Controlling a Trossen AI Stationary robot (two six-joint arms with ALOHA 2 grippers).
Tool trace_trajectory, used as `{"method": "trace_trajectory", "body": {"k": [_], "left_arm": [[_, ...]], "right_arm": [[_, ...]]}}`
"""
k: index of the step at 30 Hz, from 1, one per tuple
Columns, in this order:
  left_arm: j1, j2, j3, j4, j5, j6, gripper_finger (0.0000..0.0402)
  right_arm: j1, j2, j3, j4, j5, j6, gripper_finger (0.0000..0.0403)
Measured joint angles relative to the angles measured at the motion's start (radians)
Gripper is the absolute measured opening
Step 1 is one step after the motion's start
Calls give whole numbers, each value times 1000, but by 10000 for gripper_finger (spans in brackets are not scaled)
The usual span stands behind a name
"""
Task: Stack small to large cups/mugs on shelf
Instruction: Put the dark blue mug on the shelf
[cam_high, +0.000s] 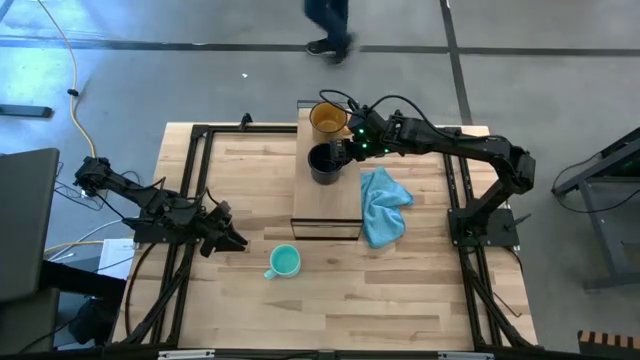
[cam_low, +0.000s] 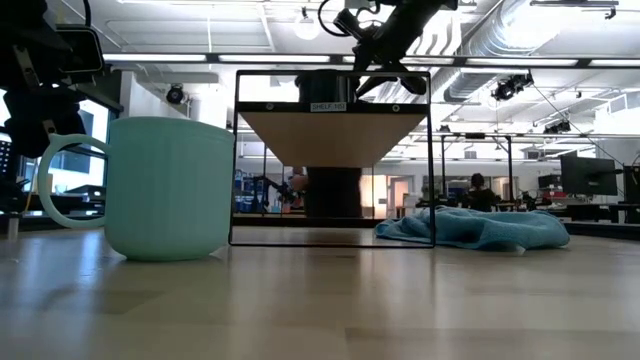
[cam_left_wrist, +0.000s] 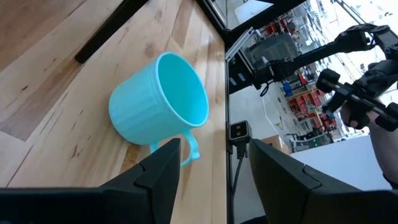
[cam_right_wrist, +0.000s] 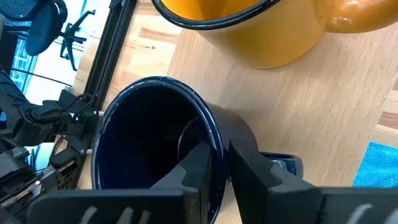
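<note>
The shelf (cam_high: 328, 200) carries the amber mug (cam_high: 327, 119) and, just beside it, the black mug (cam_high: 324, 162) — right gripper (cam_right_wrist: 221, 163) astride its rim, not yet closed; probably about to grasp it; the teal mug (cam_high: 284, 262) waits on the table — left gripper (cam_left_wrist: 214, 163) spread nearby

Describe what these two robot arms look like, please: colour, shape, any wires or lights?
Both arms are dark, nearly black, built of slim jointed segments. Each ends in two flat, dark fingers: the left gripper and the right gripper. Black cables loop along the right arm near its wrist, where small green lights glow. No lettering is readable on them.
</note>
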Motion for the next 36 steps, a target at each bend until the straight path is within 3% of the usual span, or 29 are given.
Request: {"method": "trace_trajectory", "body": {"k": [36], "left_arm": [[0, 0, 0, 0, 0, 0, 179]], "right_arm": [[0, -3, 0, -3, -10, 19, 53]]}}
